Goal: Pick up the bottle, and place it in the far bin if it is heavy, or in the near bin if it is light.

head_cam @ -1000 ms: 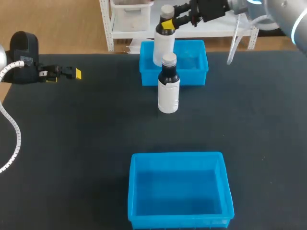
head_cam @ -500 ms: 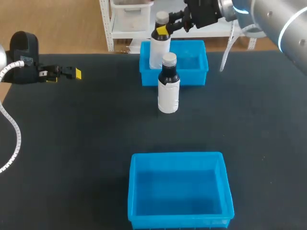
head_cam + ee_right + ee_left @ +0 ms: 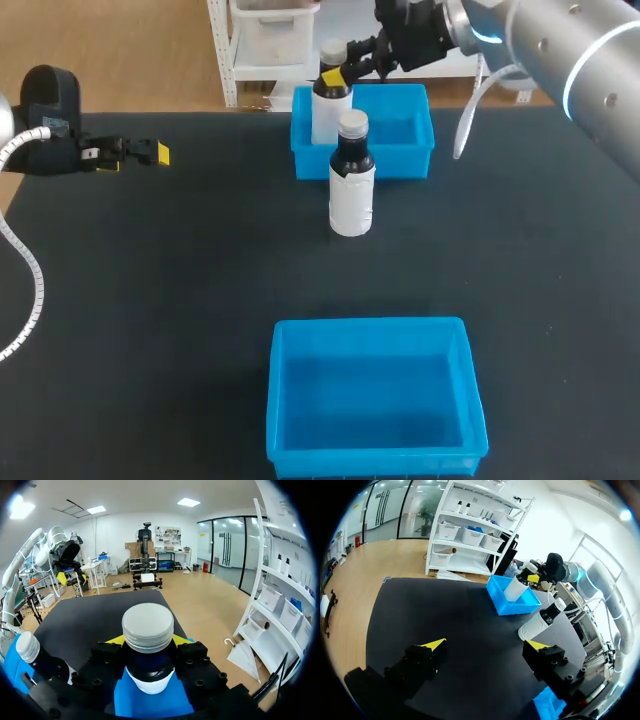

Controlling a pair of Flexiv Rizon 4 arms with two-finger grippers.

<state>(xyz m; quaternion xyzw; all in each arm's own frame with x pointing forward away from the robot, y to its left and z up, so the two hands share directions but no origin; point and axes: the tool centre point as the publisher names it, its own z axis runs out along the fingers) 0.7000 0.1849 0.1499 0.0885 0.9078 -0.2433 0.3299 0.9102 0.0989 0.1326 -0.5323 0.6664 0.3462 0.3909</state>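
The right gripper (image 3: 337, 72) is clamped on the neck of a bottle (image 3: 325, 110), whose lower part sits down inside the far bin (image 3: 410, 150), at its left end. The right wrist view nails it: both fingers (image 3: 192, 655) hug the neck just under the cap. A second bottle (image 3: 351, 195) stands upright just in front of that bin. The left wrist view shows the left gripper (image 3: 487, 645) spread wide. The near bin (image 3: 370, 455) sits well apart.

Two bottles: far bottle (image 3: 323, 115) at 12 o'clock, middle bottle (image 3: 352, 190) just 12-ward of table centre. Two blue bins: far bin (image 3: 405, 160) at 12, near bin (image 3: 370, 462) at 6. Two grippers: left gripper (image 3: 152, 153) at 10, right gripper (image 3: 340, 72) at 12.
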